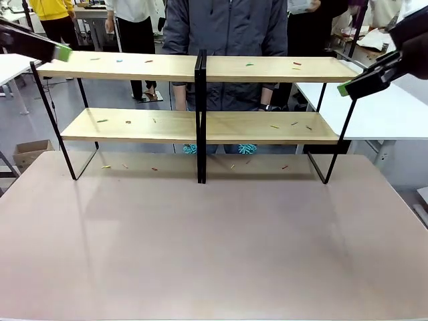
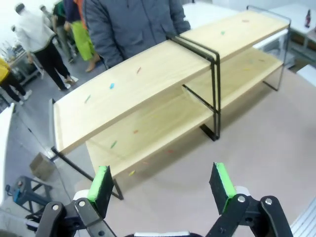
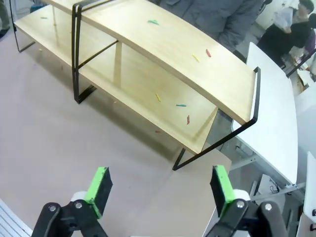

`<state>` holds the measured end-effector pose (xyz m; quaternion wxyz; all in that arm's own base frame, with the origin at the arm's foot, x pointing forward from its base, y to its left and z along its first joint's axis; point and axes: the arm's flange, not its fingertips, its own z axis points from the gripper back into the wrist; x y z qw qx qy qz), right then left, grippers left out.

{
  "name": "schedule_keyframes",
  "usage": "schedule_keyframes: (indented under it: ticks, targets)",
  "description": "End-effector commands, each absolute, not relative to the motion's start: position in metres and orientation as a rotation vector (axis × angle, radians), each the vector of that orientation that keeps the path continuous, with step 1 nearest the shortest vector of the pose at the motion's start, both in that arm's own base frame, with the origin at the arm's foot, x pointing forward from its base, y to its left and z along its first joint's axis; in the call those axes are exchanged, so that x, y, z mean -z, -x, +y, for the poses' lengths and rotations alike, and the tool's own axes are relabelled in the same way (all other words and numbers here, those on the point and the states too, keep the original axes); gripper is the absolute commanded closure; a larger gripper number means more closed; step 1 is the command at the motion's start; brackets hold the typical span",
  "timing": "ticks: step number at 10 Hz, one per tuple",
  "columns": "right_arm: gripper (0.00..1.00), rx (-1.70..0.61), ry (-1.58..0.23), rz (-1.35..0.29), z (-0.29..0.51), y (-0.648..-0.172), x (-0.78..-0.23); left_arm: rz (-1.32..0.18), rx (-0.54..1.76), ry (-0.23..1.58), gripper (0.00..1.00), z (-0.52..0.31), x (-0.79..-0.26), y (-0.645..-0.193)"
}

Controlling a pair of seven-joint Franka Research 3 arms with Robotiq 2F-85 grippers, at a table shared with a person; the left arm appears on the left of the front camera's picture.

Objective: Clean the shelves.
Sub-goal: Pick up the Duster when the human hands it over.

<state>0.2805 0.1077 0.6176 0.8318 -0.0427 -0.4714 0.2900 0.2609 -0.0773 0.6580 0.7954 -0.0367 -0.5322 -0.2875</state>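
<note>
Hovering wide open and empty, the green-padded left gripper (image 2: 162,185) at ten o'clock and right gripper (image 3: 160,185) at two flank the two-tier light-wood, black-framed shelves (image 1: 134,125), whose long axis runs nine-to-three across the far side of the pale table (image 1: 214,254), one end nearest each.

Front view: from robot's side, faces straight across wide pinkish-brown tabletop (image 1: 214,254) at long two-level light-wood shelves in thin black metal frame (image 1: 154,126), not far off. Person in grey jacket (image 1: 227,27) stands just behind.

Left wrist view: high, near shelves' left end, looks down slantwise past left claw (image 2: 160,181).

Right wrist view: high, near right end, looks down past right claw (image 3: 159,183).

All three views share shelves, tabletop, person.
</note>
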Motion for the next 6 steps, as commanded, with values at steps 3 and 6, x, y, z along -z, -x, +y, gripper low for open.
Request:
schedule_keyframes:
  ticks: [3,6]
  targets:
    - [0.0,-0.58,0.09,-1.021,0.097,-0.276,-0.573,-1.115,0.624,0.239,0.0,-0.042,-0.523,-0.196]
    - [0.0,-0.585,0.071,-1.015,0.096,-0.284,-0.569,-1.072,0.643,0.238,0.0,-0.055,-0.519,-0.198]
